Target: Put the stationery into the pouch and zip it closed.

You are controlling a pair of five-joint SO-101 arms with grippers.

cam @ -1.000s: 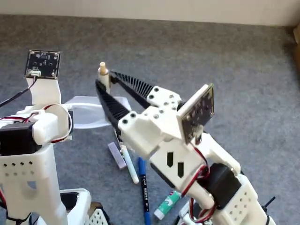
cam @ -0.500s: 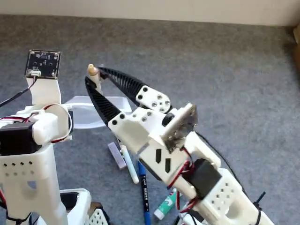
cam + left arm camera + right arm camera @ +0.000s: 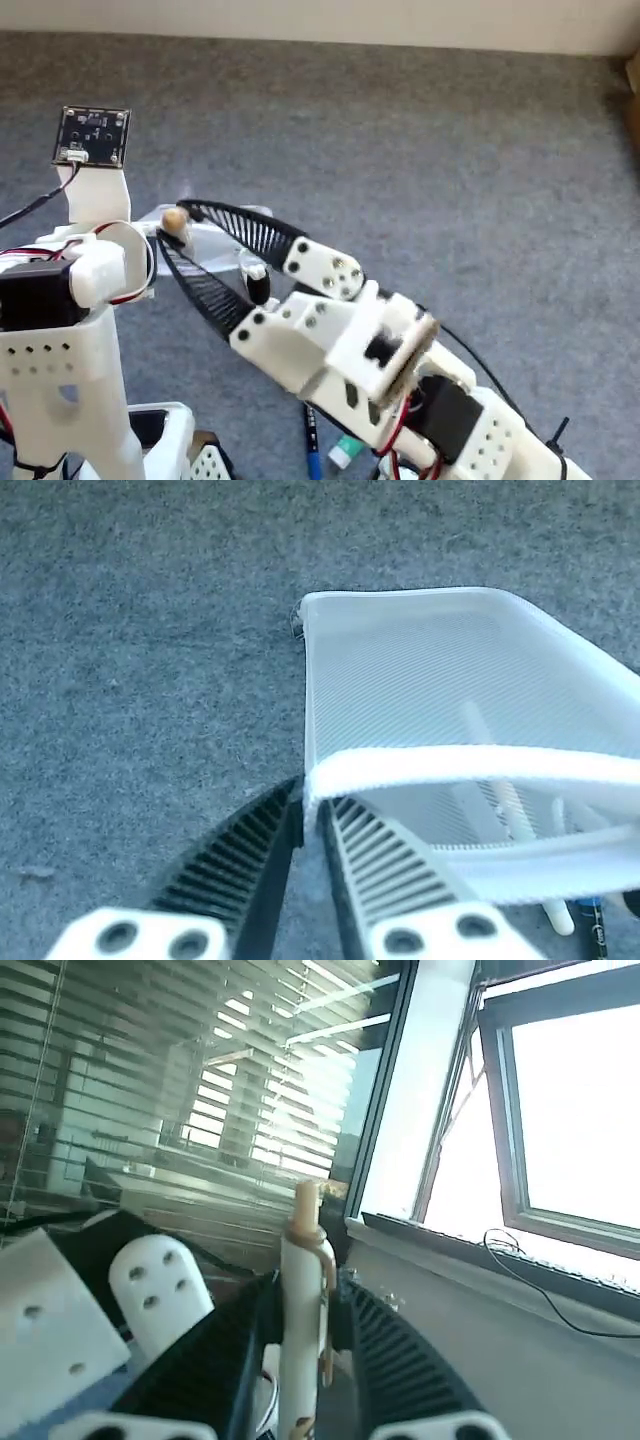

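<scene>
Grey carpet covers the floor in the high view. The right arm comes in from 5 o'clock and stretches toward 10 o'clock. The left arm stands at 8 o'clock.

The pouch, of white mesh, lies at 9 o'clock from centre, just beside the left arm on its 3 o'clock side. The left gripper has its fingers squeezed together on the pouch's thick rim at one corner, and the mouth gapes open.

The right gripper is clamped on a pen, with both black fingers touching the barrel. The pen's tan end sticks out past the fingertips, over the pouch's mouth.

Pale sticks show through the mesh in the left wrist view, but I cannot tell whether they lie inside the pouch or under it. A blue pen lies on the carpet at 6 o'clock, partly under the right arm. A green-and-white tube lies just beside it at its 3 o'clock.
</scene>
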